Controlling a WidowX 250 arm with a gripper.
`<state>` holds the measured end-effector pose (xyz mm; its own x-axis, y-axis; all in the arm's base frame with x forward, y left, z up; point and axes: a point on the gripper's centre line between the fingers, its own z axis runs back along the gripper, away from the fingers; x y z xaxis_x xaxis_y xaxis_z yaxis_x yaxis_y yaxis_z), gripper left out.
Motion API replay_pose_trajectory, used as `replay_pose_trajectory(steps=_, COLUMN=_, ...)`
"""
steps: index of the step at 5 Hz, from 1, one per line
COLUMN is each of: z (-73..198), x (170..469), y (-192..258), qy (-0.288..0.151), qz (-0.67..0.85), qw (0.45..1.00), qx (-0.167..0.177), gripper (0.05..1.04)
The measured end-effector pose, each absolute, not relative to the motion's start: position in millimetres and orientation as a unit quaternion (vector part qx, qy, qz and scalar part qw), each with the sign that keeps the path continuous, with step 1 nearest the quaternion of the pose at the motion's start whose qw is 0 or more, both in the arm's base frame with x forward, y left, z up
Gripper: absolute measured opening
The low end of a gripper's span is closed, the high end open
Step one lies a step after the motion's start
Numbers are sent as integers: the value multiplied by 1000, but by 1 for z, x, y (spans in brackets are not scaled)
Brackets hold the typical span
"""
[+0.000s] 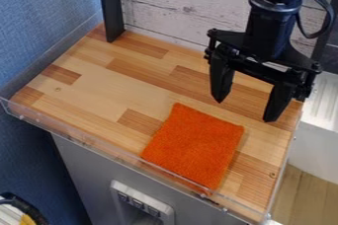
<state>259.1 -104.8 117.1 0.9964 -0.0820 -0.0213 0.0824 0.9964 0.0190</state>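
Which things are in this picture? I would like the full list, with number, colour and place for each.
Cloth: one, orange, flat near the surface's front edge
Work surface: one, wood-brown, centre
Edge guard: one, clear, along the front
Post: one clearly seen, black, upper left
Plank wall: one, whitish, behind
Panel: one, blue, left
Cabinet front: one, grey, below
Floor: one, light brown, lower right
Arm: one, black, upper right
Gripper: one, black, open, above the surface's right side

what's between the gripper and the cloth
In the camera view, only a bare strip of the wooden counter shows between the open gripper and the orange cloth.
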Motion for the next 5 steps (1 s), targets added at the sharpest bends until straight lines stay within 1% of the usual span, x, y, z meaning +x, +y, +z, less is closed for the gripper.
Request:
replay_pose_trajectory(steps=3, z=123, x=260, y=-108, qy=-8, qz=-43, qw=999, qx=3, gripper=991)
replay_pose_trajectory(steps=4, z=118, x=257, y=-108, qy=-3, qz=-43, qw=999, qx=0, gripper=991)
replay_pose_trajectory(steps=5, z=125, x=255, y=-107, qy=-16, qz=-42, qw=999, qx=-7, gripper=991)
